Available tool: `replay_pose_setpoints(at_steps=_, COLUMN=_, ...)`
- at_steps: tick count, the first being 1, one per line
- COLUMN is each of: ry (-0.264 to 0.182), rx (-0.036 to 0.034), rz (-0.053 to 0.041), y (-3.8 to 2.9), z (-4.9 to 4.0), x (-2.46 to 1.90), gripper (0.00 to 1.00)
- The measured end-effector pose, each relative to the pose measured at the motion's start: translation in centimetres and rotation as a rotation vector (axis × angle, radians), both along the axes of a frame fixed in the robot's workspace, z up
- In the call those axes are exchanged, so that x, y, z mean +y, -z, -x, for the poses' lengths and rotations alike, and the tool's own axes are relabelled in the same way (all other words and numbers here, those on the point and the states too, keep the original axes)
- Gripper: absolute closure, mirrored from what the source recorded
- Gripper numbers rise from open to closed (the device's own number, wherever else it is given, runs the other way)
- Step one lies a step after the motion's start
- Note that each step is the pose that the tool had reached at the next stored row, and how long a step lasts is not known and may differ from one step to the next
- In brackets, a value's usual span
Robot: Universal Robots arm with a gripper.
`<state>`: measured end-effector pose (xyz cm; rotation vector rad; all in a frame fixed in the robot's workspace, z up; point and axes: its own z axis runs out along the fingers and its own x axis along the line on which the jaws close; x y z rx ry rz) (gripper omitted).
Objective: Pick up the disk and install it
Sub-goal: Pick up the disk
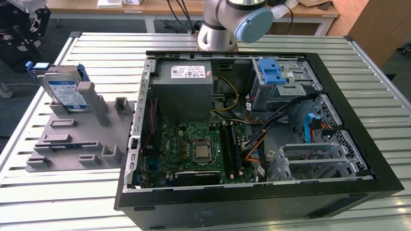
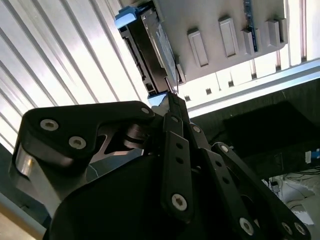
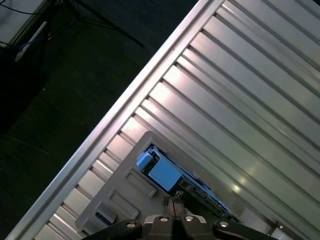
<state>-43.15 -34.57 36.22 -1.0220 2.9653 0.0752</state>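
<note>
Evidently nothing is done yet — the disk (image 1: pixel 64 91) stands upright in the grey holder (image 1: pixel 77 139) at the exterior view's left, outside the open computer case (image 1: pixel 257 207), while the gripper (image 3: pixel 172 202), tips pressed together and empty, hangs near its blue edge — pick-up and installing are both left to do

Hidden behind an upright post of the grey fixture (image 1: pixel 77 139): lower part of the disk (image 1: pixel 61 89). Cut off by the exterior view's edge, well beyond the fixture: robot arm (image 1: pixel 222 24) above its first joints
</note>
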Motion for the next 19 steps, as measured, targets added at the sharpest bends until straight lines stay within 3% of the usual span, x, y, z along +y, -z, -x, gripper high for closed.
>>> replay_pose_setpoints(at_steps=6, ry=-0.088, rx=0.0001, rz=0.0001, y=0.0, z=0.0, x=0.0, gripper=0.89)
replay_pose_setpoints(at_steps=19, ry=-0.099, rx=0.0, rz=0.0, y=0.0, z=0.0, x=0.0, gripper=0.89)
